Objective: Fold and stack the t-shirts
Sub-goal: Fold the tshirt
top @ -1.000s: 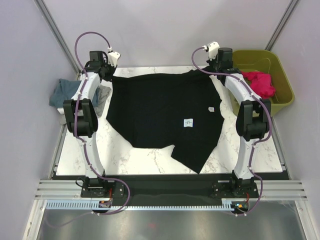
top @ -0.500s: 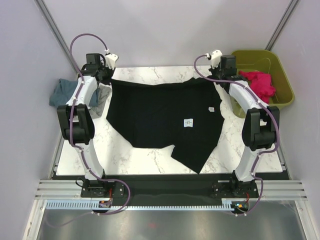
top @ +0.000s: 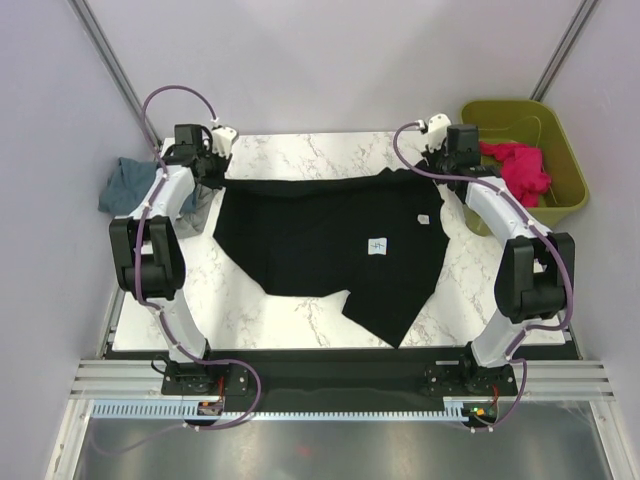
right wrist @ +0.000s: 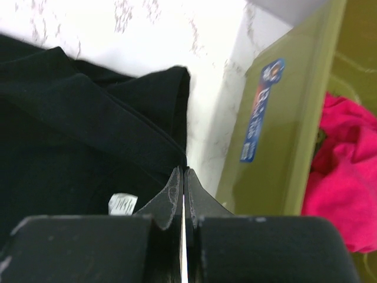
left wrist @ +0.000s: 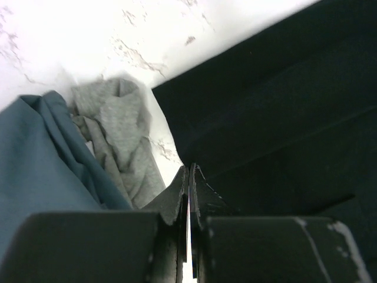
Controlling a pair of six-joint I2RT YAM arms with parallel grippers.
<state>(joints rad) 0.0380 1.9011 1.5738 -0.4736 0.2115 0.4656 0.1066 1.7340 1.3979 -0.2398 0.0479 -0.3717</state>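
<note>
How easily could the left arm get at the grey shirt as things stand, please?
Probably yes, once freed: its pincer is shut on the black shirt, but the grey shirt lies just beside it, with nothing between.

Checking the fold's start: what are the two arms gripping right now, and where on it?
Both hold the large black cloth t-shirt. The left gripper pinches its far left corner, and the right gripper pinches its far right corner.
</note>
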